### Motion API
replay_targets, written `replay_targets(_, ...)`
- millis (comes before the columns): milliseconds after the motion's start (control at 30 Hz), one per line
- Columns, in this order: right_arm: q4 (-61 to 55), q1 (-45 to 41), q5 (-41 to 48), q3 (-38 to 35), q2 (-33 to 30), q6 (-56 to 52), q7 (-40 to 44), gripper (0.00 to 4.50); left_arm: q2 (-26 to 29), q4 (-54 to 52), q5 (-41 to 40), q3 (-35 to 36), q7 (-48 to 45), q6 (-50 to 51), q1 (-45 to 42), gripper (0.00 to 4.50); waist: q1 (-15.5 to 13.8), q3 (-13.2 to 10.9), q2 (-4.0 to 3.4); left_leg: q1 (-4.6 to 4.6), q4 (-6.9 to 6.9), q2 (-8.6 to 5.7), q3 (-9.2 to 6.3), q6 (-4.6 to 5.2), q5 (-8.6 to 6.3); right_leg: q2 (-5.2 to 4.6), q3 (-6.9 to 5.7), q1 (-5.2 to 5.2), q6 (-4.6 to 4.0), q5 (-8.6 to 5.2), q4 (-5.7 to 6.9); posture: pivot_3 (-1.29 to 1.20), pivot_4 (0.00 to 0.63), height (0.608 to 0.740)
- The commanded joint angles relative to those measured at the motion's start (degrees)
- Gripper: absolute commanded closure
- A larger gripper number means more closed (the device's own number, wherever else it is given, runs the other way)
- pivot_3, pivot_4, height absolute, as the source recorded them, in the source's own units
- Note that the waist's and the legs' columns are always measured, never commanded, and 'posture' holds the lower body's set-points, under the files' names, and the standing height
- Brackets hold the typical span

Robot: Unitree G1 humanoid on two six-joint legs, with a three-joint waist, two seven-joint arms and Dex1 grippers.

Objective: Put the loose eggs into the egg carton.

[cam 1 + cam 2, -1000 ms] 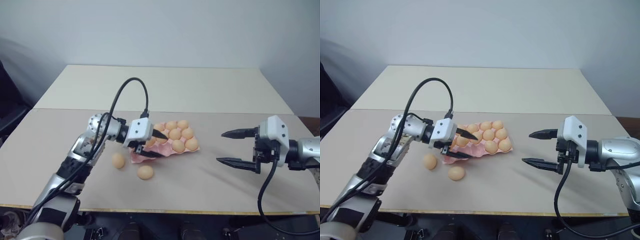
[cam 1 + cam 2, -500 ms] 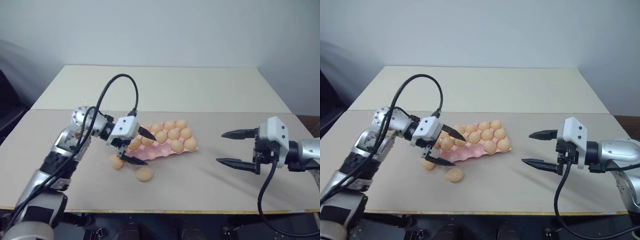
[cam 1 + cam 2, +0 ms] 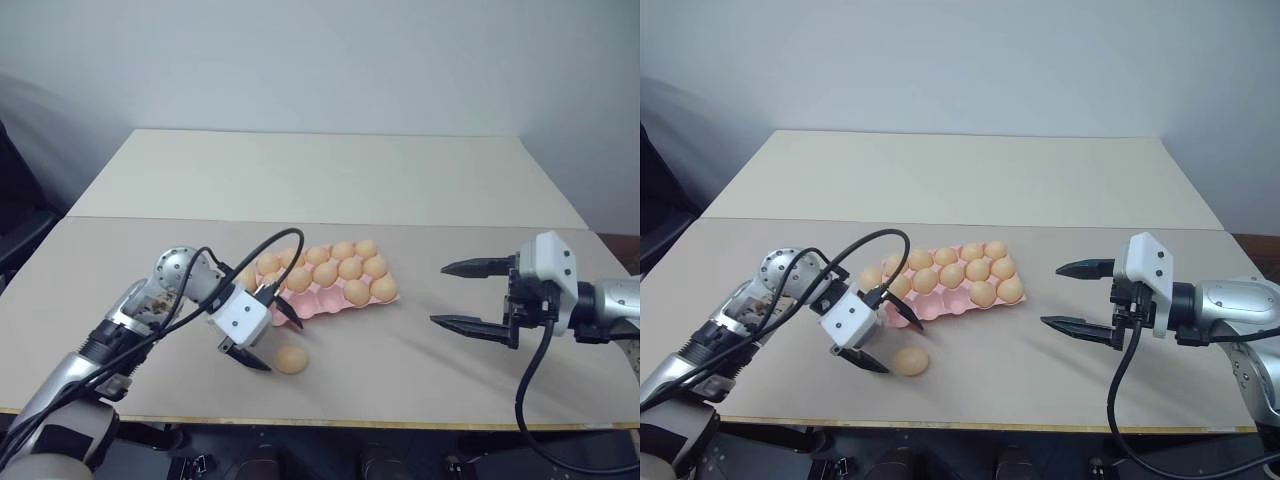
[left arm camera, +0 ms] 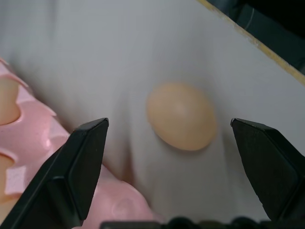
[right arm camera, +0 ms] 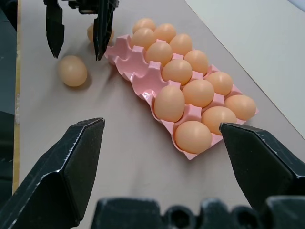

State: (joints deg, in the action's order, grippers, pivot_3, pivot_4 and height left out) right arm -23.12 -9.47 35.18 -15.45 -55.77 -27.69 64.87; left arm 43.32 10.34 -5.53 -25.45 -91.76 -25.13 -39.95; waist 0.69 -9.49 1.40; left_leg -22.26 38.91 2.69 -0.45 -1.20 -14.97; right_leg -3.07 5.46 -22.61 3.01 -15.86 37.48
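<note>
eggs (image 5: 177,70) fill most of the pink carton (image 5: 138,82). your left gripper (image 3: 268,336) has swung down off it, fingers now apart around 1 loose egg (image 3: 291,359) on the table; your right gripper (image 3: 468,296) waits open.

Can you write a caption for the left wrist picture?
Open left gripper poised around a loose egg on the table, beside the pink egg carton.

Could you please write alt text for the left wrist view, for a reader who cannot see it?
A tan egg lies on the table, apart from the two open black fingers of the left tool on either side of it. A corner of the pink egg carton with an empty cup is beside it.
</note>
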Motion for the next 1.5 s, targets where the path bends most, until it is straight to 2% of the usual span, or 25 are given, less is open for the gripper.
replay_targets(33,-1.99,0.17,1.51,-3.02,-1.01,-0.30,-0.25,0.00,-1.24,-0.23,2.50,-0.27,1.65,-1.04,-0.33,0.02,0.01,0.00,0.00,0.00,0.00,0.00,0.00,0.00,0.00,0.00,0.00,0.00,0.00,0.00,0.00,0.00,0.150,0.740)
replay_targets(400,-2.79,0.59,1.80,-3.66,-1.17,-1.07,-0.35,0.00,-2.76,-1.13,7.70,-1.54,4.85,-1.59,2.41,0.02,0.12,0.00,0.00,0.11,0.00,0.00,0.00,0.01,0.00,0.01,0.01,0.10,0.00,0.00,0.03,0.00,0.150,0.740)
replay_targets(533,-2.85,0.72,1.95,-3.83,-1.37,-1.06,-0.44,0.00,-2.78,0.48,8.60,-1.71,5.09,-3.10,1.59,0.85,0.07,0.00,0.00,0.16,0.00,0.00,0.00,0.01,-0.01,0.00,0.01,0.16,0.01,0.00,0.02,0.00,0.150,0.740)
replay_targets(667,-3.10,0.85,2.20,-3.97,-1.48,-1.06,-0.61,0.00,-2.46,0.93,8.40,-1.77,4.41,-3.68,1.43,2.14,0.06,0.00,0.00,0.17,0.00,0.00,0.00,0.01,-0.01,0.00,0.01,0.17,0.00,0.00,0.02,0.00,0.150,0.740)
replay_targets(733,-3.16,0.87,2.22,-3.96,-1.50,-0.98,-0.70,0.00,-2.37,0.74,8.12,-1.67,4.27,-3.17,1.58,2.38,0.07,0.00,0.00,0.17,0.00,0.00,0.00,0.01,-0.01,0.00,0.01,0.17,0.01,0.00,0.02,0.00,0.150,0.740)
replay_targets(900,-3.01,0.67,1.99,-3.51,-1.35,-0.74,-1.04,0.00,-2.72,0.01,7.01,-0.51,5.07,-0.81,1.18,2.38,0.08,0.00,0.00,0.17,0.00,0.00,0.00,0.01,-0.01,0.00,0.01,0.17,0.01,0.00,0.02,0.00,0.150,0.740)
replay_targets(1100,-2.42,0.28,1.79,-3.07,-1.24,-0.41,-1.19,0.00,-4.08,-3.68,-6.11,6.01,3.79,17.88,-2.87,2.38,0.06,0.00,0.00,0.10,0.01,0.01,-0.02,0.01,-0.01,0.00,-0.03,0.13,0.02,-0.01,0.01,0.00,0.150,0.740)
replay_targets(1167,-2.15,0.05,1.68,-2.90,-1.10,-0.17,-1.19,0.00,-5.47,-3.19,-8.31,8.19,5.73,22.15,-4.46,2.38,0.05,0.00,0.00,0.08,0.01,0.00,-0.04,0.01,-0.01,0.00,-0.04,0.13,0.02,-0.01,-0.01,0.00,0.150,0.740)
replay_targets(1400,-2.09,-0.41,1.33,-2.57,-0.57,0.29,-1.80,0.00,-13.34,4.89,-0.05,8.54,18.46,18.52,-6.73,2.38,0.11,0.00,0.01,0.13,0.01,-0.02,-0.06,0.02,-0.01,0.00,-0.04,0.17,0.02,-0.01,-0.02,0.00,0.150,0.740)
replay_targets(1500,-2.56,0.22,1.49,-3.23,-0.71,0.24,-1.88,0.00,-15.67,6.99,1.38,7.66,19.35,18.02,-7.18,2.38,0.16,0.00,0.01,0.11,0.01,-0.03,-0.07,0.02,-0.01,0.00,-0.03,0.16,0.02,0.00,-0.03,0.00,0.150,0.740)
